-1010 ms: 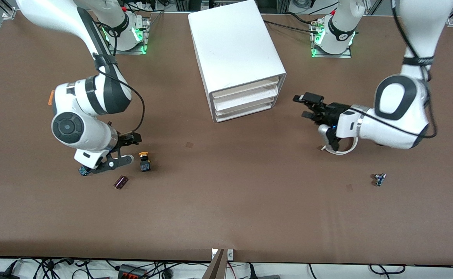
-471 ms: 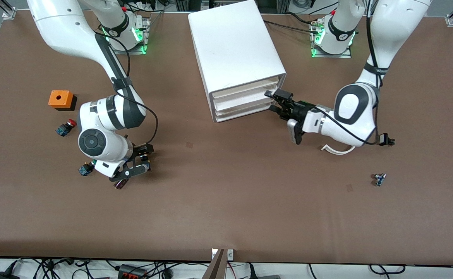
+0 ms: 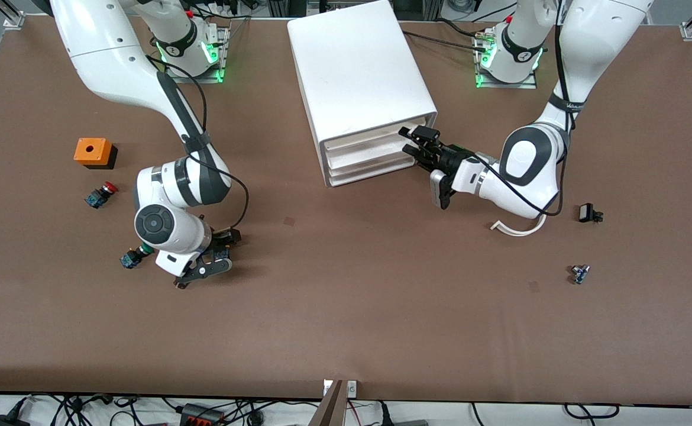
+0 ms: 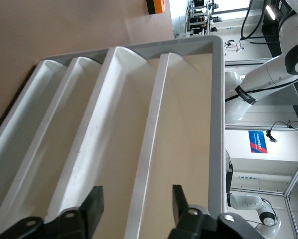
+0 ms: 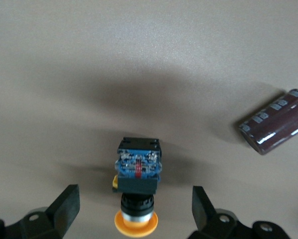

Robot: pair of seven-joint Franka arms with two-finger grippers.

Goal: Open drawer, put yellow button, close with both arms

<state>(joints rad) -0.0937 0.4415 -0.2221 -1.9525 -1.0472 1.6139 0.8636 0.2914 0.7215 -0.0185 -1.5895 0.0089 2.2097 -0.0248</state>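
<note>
Only the right wrist view shows the yellow button (image 5: 137,191) lying on the table (image 3: 346,319) between the right gripper (image 3: 213,254)'s 2 spread fingers, untouched, a brown cylinder (image 5: 276,122) nearby (its printing unreadable). The left gripper (image 4: 134,209), part-open, straddles the drawer (image 3: 374,137)'s front edge at the cabinet (image 3: 352,65).

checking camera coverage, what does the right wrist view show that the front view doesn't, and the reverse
Only the right wrist view: the small yellow-capped push-button lying between the open right gripper's fingers, hidden under that gripper in the front view.

Only the front view: the big white three-drawer cabinet, the left gripper at its top drawer, the orange block, the red-capped button.

Both: the brown table, the right gripper, and, mostly hidden in front, the dark maroon cylinder.
</note>
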